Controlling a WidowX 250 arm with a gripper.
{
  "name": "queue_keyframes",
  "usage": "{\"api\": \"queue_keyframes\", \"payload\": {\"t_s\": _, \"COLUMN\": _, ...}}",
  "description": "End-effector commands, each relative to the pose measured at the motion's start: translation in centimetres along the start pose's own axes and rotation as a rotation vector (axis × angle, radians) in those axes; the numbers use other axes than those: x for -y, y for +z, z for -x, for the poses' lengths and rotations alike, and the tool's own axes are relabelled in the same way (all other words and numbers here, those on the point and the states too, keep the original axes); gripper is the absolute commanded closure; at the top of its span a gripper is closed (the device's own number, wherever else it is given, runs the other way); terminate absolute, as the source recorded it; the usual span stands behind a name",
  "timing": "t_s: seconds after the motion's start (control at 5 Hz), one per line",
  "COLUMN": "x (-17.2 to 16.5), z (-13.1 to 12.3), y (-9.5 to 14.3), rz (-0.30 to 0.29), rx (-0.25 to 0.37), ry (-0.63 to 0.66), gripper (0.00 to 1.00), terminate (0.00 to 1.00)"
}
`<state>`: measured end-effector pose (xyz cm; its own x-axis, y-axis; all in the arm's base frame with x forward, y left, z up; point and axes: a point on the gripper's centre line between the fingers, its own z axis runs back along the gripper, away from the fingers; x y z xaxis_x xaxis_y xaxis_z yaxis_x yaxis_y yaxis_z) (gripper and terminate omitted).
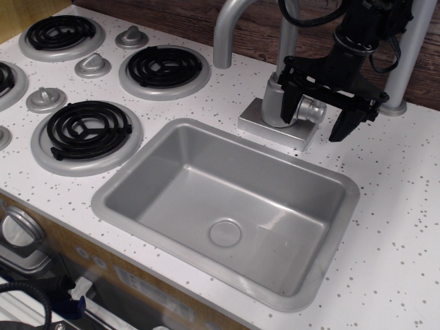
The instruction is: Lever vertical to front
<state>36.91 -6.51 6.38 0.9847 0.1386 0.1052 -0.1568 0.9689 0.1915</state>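
1. The robot arm is cut off by the upper edge, so only its black wrist and the gripper [316, 110] show; cables cross the top of the picture.
2. The gooseneck spout [230, 31] leaves the frame at the top, but its outlet can be seen.
3. The grey pole [405, 58], just to the right of the gripper and behind it, is also cut off above; a long stretch down to its foot on the counter [399, 199] shows.
4. The gripper stands open wide: one black finger [290, 96] hangs left of the lever, the other finger [346, 122] right of it, both pointing down and forward.
5. The lever [311, 109] lies between the two fingers. Whether the left finger touches it cannot be told, since that finger overlaps the faucet column [275, 103] behind it; the right finger is clear of it.
6. Only the lever's flat round end and a short part of its rod are seen. Its long axis runs roughly level, pointing mostly right and slightly toward the front of the counter, out over the faucet base plate [278, 130].
7. The sink basin [124, 185] lies in front of and below the gripper, its drain [225, 232] well apart.
8. The stove burners [89, 130] and knobs [93, 66] are far left of the gripper; some are cropped by the left edge.
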Motion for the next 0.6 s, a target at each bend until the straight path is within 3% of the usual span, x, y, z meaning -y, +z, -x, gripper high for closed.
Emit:
{"api": "queue_keyframes", "payload": {"t_s": 0.0, "x": 0.0, "z": 0.0, "y": 0.0, "rz": 0.000, "rx": 0.000, "ry": 0.000, "gripper": 0.00, "terminate": 0.00}}
{"api": "queue_keyframes", "payload": {"t_s": 0.4, "x": 0.0, "z": -1.8, "y": 2.1, "rz": -0.047, "rx": 0.131, "ry": 0.011, "gripper": 0.00, "terminate": 0.00}}
